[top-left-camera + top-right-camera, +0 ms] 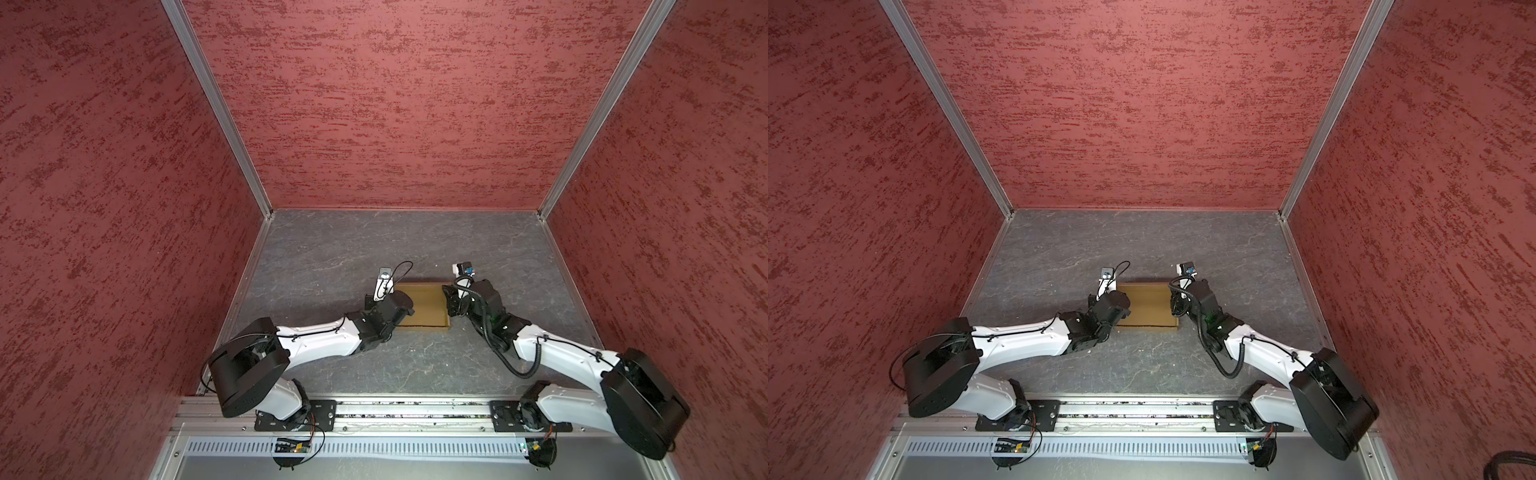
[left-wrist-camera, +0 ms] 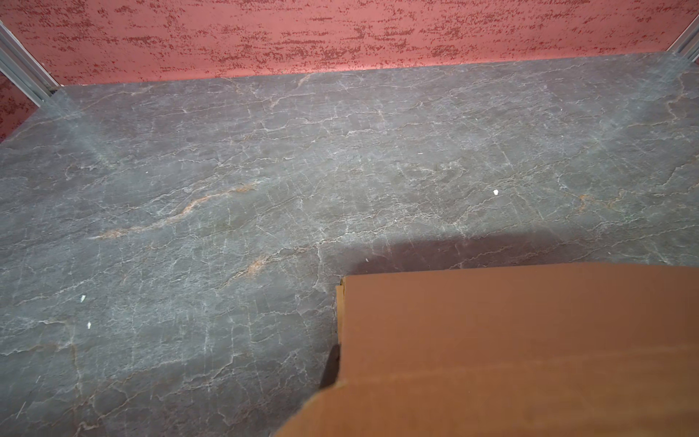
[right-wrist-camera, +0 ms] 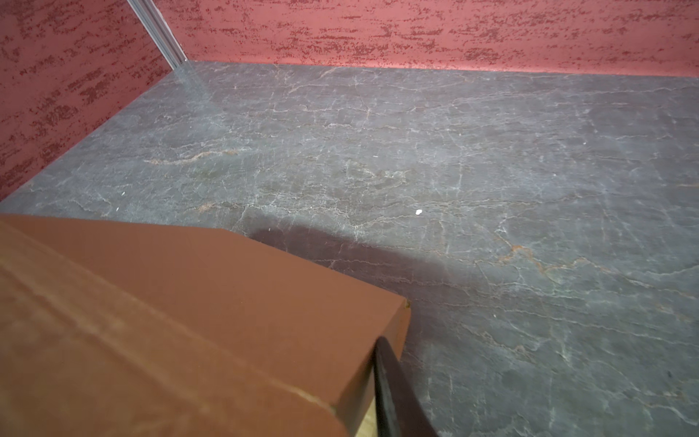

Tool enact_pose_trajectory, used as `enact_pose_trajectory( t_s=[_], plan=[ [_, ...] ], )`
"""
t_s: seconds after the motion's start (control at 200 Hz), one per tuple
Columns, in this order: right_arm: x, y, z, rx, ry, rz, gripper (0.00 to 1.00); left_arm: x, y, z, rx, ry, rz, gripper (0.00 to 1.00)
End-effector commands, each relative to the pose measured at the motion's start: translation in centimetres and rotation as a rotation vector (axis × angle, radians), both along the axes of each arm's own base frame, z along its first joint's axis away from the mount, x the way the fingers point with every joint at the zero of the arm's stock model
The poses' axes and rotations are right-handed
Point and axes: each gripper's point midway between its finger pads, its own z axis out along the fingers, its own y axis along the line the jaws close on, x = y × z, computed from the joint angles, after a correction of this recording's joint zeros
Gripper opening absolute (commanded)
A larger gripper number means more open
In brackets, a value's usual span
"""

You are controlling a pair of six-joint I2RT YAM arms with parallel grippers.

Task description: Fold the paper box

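The paper box (image 1: 424,305) (image 1: 1146,305) is a shallow brown cardboard tray with raised walls, lying mid-table in both top views. My left gripper (image 1: 405,311) (image 1: 1121,309) sits at its left end. In the left wrist view only one dark fingertip (image 2: 334,363) shows, pressed against the outside of the box's left wall (image 2: 510,340). Cardboard hides the other finger, and the jaws are shut on that wall. My right gripper (image 1: 449,305) (image 1: 1173,305) is at the right end. One of its fingers (image 3: 389,378) lies against the outside of the right wall (image 3: 189,302), the other hidden inside.
The grey marbled tabletop (image 1: 353,249) is enclosed by red textured walls on three sides. An aluminium rail (image 1: 395,411) carrying both arm bases runs along the front. Tiny white crumbs (image 2: 495,192) lie behind the box.
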Motion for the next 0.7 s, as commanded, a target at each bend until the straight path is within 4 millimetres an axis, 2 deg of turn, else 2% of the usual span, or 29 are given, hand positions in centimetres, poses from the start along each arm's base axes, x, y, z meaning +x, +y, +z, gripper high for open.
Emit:
enact_pose_trajectory(
  t_s=[0.0, 0.371, 0.696],
  plan=[
    [-0.8, 3.7, 2.9, 0.118, -0.023, 0.122, 0.24, -0.7, -3.4, -0.7, -0.036, 0.058, -0.136, 0.00],
    [-0.8, 4.4, 3.2, 0.134, 0.000, 0.111, 0.24, -0.8, -3.5, -0.3, -0.042, 0.053, -0.144, 0.00],
    [-1.4, 4.3, 1.5, 0.141, 0.021, 0.105, 0.24, -1.3, -3.0, -1.3, -0.051, 0.072, -0.131, 0.00]
  ],
)
